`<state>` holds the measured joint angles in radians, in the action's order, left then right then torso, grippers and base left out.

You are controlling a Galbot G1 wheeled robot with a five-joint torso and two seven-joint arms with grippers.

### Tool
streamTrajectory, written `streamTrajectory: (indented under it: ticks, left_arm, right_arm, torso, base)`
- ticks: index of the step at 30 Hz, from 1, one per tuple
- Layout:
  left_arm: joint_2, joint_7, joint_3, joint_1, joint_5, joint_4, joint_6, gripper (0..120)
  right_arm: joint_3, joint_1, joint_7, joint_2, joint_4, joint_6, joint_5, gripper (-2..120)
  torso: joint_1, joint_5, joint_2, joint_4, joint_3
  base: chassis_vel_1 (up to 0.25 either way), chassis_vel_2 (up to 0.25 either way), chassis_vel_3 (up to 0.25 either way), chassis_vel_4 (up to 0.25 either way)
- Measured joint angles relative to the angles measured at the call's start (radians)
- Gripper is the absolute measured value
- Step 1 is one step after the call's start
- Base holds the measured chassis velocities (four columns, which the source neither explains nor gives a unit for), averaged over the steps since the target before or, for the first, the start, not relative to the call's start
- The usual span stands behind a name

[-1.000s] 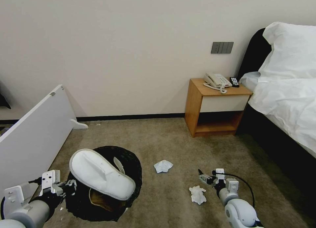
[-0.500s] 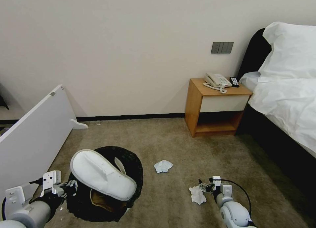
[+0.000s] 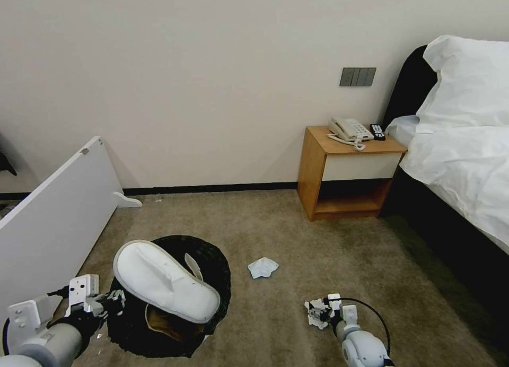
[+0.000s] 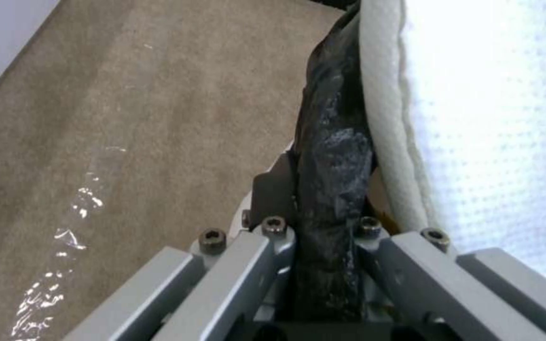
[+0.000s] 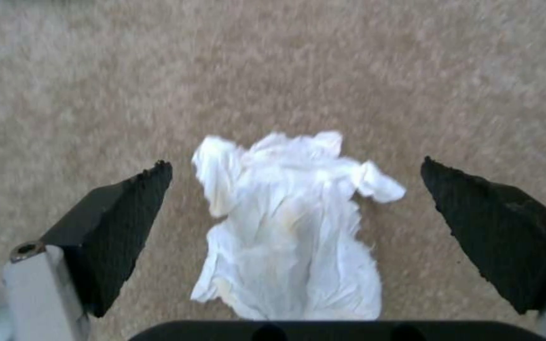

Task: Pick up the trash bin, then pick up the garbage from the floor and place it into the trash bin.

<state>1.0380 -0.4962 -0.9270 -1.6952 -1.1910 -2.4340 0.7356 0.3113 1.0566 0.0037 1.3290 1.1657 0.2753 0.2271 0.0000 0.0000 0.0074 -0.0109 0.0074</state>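
Note:
The trash bin [image 3: 213,266], lined with a black bag, stands on the floor [image 3: 275,234] at the lower left. A white slipper [image 3: 164,282] lies across its mouth, with a brown paper bag [image 3: 159,322] showing beneath. My left gripper [image 3: 114,300] is shut on the bin's bagged rim [image 4: 331,180], beside the slipper [image 4: 475,118]. My right gripper [image 3: 317,314] hangs open just over a crumpled white tissue [image 5: 292,222]; its black fingertips [image 5: 128,222] straddle the tissue without touching it. A second tissue [image 3: 262,267] lies on the carpet between the bin and the right gripper.
A white board [image 3: 53,218] leans at the left, close to the bin. A wooden nightstand [image 3: 344,176] with a phone stands by the far wall, and a bed [image 3: 466,165] runs along the right. Clear plastic scraps [image 4: 64,237] glint on the carpet.
My right gripper has moved left and down, from beside the near tissue to right over it. The left gripper and the bin have stayed put.

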Motion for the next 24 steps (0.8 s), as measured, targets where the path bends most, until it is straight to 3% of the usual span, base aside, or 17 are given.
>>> streamTrajectory:
  ticks: [17, 20, 22, 24]
  left_arm:
    - [0.002, 0.0, -0.002, -0.003, 0.0, -0.005, 0.0, 3]
    - [0.003, 0.0, -0.002, -0.004, 0.0, -0.007, 0.0, 3]
    - [0.003, 0.0, -0.003, -0.005, 0.0, -0.008, 0.0, 3]
    - [0.003, 0.0, -0.003, -0.007, 0.0, -0.01, 0.0, 3]
  right_arm:
    - [0.021, -0.01, -0.026, 0.009, -0.06, -0.007, -0.045, 99]
    - [0.025, -0.011, -0.035, 0.01, -0.07, -0.014, -0.048, 88]
    - [0.025, -0.012, -0.037, 0.011, -0.073, -0.015, -0.048, 86]
    - [0.029, -0.016, -0.042, 0.014, -0.082, -0.02, -0.048, 74]
  torso:
    - [0.0, 0.0, 0.0, -0.0001, 0.0]
    - [0.0, 0.0, 0.0, -0.0001, 0.0]
    - [0.0, 0.0, 0.0, -0.0001, 0.0]
    - [0.0, 0.0, 0.0, 0.0, 0.0]
  base:
    - [0.0, 0.0, 0.0, 0.0]
    - [0.0, 0.0, 0.0, 0.0]
    - [0.0, 0.0, 0.0, 0.0]
    - [0.0, 0.0, 0.0, 0.0]
